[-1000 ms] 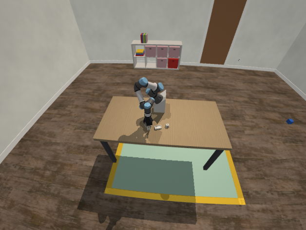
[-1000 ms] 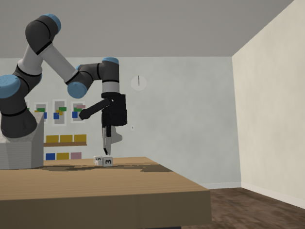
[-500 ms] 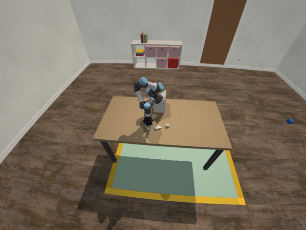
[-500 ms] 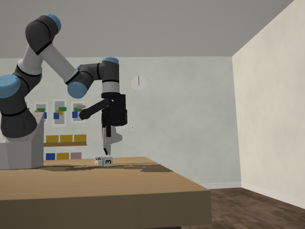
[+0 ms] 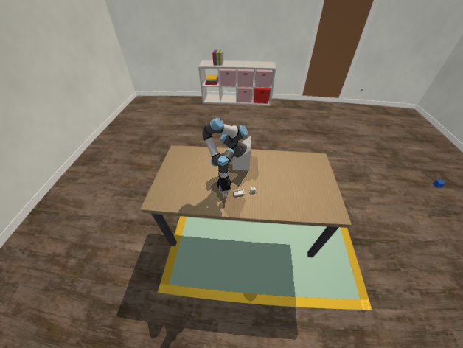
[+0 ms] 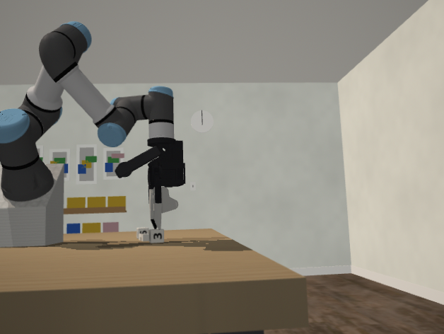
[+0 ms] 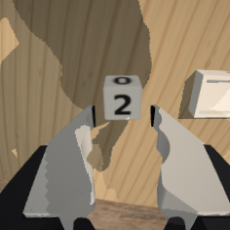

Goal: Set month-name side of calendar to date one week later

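A white date cube [image 7: 123, 97] lies on the table with a 2 on its upper face and a 0 on the face beyond. In the side view the same cube [image 6: 156, 235] shows a 3. My gripper [image 7: 122, 106] points straight down just above it, with a fingertip on either side and a gap to each face. The fingers are open and hold nothing. The white tray [image 7: 207, 95] lies to the right of the cube. In the overhead view the gripper [image 5: 223, 189], the tray [image 5: 238, 192] and a second cube [image 5: 253, 189] stand in a row.
The arm's grey base block [image 5: 242, 155] stands at the table's back edge. The table's front edge [image 5: 242, 218] is a short way in front of the cubes. A shelf unit [image 5: 237, 82] stands by the far wall.
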You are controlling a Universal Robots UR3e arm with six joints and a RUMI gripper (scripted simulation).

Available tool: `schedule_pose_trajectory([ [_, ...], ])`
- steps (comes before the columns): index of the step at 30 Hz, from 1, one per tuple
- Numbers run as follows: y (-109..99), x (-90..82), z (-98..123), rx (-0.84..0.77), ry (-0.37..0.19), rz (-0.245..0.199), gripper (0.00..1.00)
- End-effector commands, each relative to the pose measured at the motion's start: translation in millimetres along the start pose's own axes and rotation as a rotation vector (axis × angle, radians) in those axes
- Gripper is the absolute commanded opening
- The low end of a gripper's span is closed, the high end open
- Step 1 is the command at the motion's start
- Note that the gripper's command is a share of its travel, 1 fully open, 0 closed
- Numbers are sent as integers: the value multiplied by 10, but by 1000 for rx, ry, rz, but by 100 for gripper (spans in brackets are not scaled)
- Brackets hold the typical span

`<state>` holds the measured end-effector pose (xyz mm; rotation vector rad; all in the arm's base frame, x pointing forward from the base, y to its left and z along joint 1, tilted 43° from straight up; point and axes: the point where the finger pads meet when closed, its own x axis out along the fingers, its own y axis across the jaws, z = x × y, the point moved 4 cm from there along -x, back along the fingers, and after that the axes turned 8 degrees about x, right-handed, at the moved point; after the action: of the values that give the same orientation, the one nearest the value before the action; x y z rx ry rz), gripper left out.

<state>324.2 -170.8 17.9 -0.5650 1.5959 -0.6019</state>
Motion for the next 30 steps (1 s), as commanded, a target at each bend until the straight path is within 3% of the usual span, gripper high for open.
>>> schedule_pose_trajectory([
  [1, -2, 77, 5, 0, -2, -1, 29],
  [13, -2, 201, 5, 0, -2, -1, 29],
  [30, -2, 206, 5, 0, -2, -1, 29],
])
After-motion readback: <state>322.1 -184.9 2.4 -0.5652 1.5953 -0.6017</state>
